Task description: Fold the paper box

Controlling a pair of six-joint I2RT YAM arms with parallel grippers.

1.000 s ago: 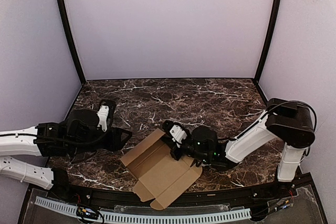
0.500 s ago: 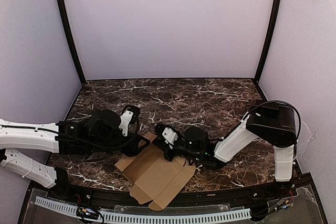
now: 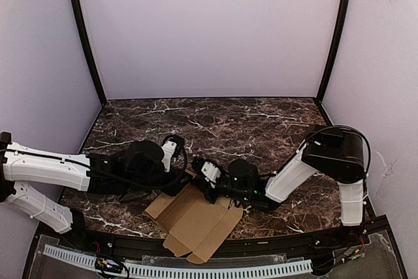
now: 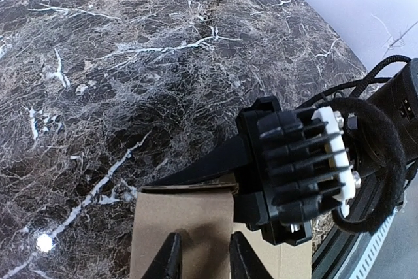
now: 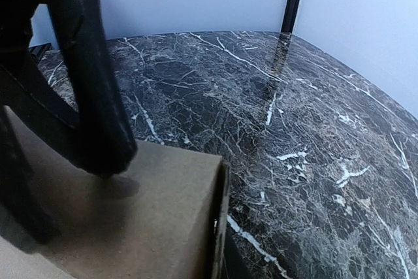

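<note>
Two arms meet low over the box point(image 3: 196, 223), a tan die-cut sheet lying partly folded on the counter point(image 3: 261, 122), close to its near edge and about midway across. The left gripper point(image 3: 181, 178) reaches in at the sheet's far left corner. In its wrist view, its fingers point(image 4: 171, 259) stand a little apart above a flat brown panel, and whether they touch the card I cannot tell. The right gripper point(image 3: 200, 181) sits just beside it on the same far edge. From its own camera, the left gripper's dark fingers reach down to a raised panel. The right gripper's own fingers are mostly hidden, but this gripper is nearly shut.
</note>
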